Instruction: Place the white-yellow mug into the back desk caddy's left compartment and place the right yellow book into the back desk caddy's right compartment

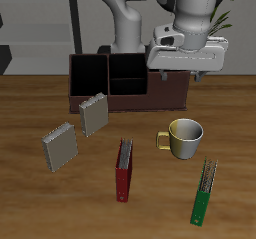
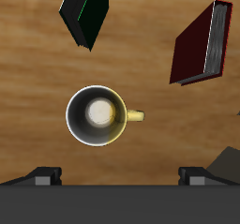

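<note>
Off-white round mug with yellow inside and a yellowish loop handle (image 1: 185, 135) stands upright on the wooden table (image 1: 30, 203), out in front of the long dark reddish-brown open-topped desk caddy (image 1: 125, 81) at the back, well apart from it. My gripper (image 1: 189, 73) hangs high above the mug, close to the caddy's end; fingers (image 2: 40, 175) look spread wide with nothing between them, so I read it as empty and open. Wrist view looks straight down into the mug (image 2: 96, 114), handle sticking out sideways toward the dark red hardback book (image 2: 202, 45); a green book (image 2: 85, 12) lies past the mug. In the exterior view the red book (image 1: 124, 170) and green book (image 1: 204, 193) sit nearer the table's front edge, two greyish books (image 1: 76, 131) stand off to the other side; which one counts as the yellow book I can't tell. Step in hand, I judge: go get the mug, nothing placed yet. To do it well I'd centre over the rim, come straight down, and pinch one wall of the mug on the side away from the handle, one finger inside and one outside. Keep it level on lift, clear the caddy wall before lowering into the end compartment. Risk: clipping the rim and tipping it.
</note>
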Tool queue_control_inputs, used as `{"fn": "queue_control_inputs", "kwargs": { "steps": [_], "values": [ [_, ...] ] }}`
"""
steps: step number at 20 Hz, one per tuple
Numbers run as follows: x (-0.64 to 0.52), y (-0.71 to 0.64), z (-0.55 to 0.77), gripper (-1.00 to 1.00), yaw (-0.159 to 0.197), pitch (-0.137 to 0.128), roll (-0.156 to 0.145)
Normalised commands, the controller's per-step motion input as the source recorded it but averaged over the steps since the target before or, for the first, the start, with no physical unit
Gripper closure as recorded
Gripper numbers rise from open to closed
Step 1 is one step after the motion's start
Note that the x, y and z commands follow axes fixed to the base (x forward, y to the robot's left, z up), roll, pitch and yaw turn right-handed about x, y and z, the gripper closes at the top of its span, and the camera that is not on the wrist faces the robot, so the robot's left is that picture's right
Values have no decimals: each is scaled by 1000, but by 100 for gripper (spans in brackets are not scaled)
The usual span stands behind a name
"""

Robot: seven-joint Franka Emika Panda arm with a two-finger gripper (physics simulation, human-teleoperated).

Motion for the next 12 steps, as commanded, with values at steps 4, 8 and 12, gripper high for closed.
{"fn": "queue_control_inputs", "kwargs": {
  "steps": [4, 8, 12],
  "values": [
    [119, 635, -320, -100, 18, 14, 5],
    [129, 376, -343, -100, 1, 6, -10],
    [84, 86, -274, -100, -12, -25, -43]
  ]
}}
